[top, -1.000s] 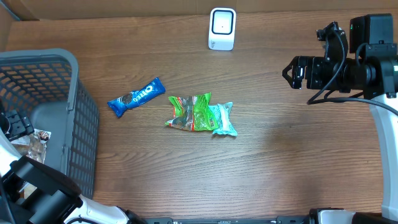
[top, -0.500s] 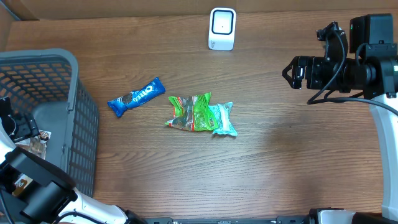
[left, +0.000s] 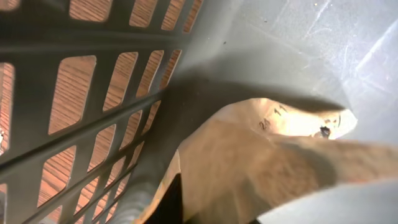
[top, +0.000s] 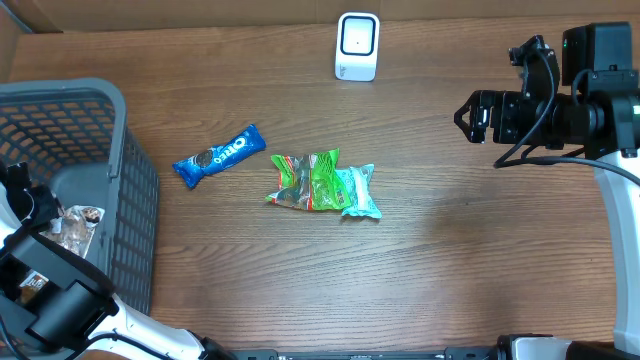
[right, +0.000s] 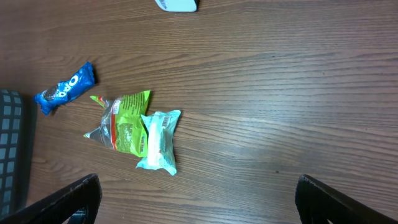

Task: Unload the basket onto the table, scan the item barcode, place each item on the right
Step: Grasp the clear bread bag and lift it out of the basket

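Observation:
Inside the grey basket (top: 100, 95), my left gripper (top: 38, 215) is shut on a tan-brown snack packet (top: 75, 226). In the left wrist view that packet (left: 249, 162) fills the lower frame right at the jaws, beside the basket's mesh wall (left: 93, 106). The white barcode scanner (top: 357, 46) stands at the table's far edge; only its edge shows in the right wrist view (right: 177, 5). My right gripper (top: 477, 117) hovers open and empty at the right, well above the table (right: 199, 202).
A blue Oreo packet (top: 219, 155) lies left of centre. A green packet (top: 307, 180) and a mint packet (top: 359, 191) lie together mid-table; both also show in the right wrist view (right: 124, 121) (right: 160, 140). Bare wood spreads to the right and front.
My left gripper has closed on the brown packet in the basket, and the packet has shifted slightly right. The right arm has not moved.

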`<action>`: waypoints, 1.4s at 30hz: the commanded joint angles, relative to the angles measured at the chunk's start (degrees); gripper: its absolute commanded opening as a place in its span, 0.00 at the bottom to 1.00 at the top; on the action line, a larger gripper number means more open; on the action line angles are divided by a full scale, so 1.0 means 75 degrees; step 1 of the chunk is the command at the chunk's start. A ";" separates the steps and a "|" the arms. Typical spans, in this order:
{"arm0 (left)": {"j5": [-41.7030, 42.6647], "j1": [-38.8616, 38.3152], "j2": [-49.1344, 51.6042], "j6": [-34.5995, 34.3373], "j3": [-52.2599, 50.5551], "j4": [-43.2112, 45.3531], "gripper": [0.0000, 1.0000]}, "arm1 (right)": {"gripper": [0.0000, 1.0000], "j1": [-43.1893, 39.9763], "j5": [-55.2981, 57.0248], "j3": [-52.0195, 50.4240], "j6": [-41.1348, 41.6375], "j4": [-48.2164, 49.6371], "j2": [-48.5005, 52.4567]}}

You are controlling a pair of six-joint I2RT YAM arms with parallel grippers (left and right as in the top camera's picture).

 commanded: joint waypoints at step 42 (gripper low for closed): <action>0.6543 -0.1416 -0.3284 -0.2454 0.7941 -0.4552 0.04 | 1.00 0.0038 0.0006 0.0108 -0.0032 0.0067 -0.0003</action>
